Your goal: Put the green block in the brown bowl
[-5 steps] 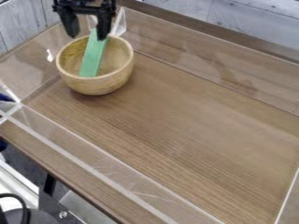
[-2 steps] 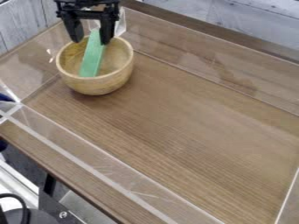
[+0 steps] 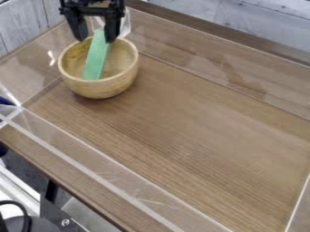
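Pointing down, open tool (image 3: 94, 31) above green block (image 3: 96, 56) leaning in brown bowl (image 3: 100, 71); wooden table (image 3: 182, 136).

No readable text, label, brand, number or sign anywhere in view.
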You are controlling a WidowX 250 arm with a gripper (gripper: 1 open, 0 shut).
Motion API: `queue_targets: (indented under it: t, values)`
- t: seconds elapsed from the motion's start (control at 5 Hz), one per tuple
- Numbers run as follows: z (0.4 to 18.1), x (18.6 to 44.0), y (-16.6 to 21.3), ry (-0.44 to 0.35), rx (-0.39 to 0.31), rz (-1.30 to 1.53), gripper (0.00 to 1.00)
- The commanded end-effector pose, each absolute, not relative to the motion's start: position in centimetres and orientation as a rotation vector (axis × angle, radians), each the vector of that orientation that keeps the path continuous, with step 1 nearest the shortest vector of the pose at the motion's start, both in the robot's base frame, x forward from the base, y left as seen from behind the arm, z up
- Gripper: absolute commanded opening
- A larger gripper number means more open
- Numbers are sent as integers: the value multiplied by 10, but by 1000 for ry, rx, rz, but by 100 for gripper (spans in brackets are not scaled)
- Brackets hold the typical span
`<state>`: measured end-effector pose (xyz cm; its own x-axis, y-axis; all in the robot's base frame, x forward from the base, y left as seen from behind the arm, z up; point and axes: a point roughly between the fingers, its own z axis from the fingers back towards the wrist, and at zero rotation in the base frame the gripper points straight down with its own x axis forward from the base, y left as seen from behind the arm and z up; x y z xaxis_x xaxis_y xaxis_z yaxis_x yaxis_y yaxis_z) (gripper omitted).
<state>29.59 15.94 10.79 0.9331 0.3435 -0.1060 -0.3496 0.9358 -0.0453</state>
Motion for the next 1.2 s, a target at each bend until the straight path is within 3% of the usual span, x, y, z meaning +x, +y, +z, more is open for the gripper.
queue_targets:
  t: [0.0,0.4,0.6,0.8,1.0]
  values:
    - [140,305,155,25,-65,334,100]
    - [178,301,145,59,-113,282,100]
    - [168,301,154,75,-138,294,0]
    - [159,299,165,90,-164,311,0]
    - [164,298,139,121,-152,229,0]
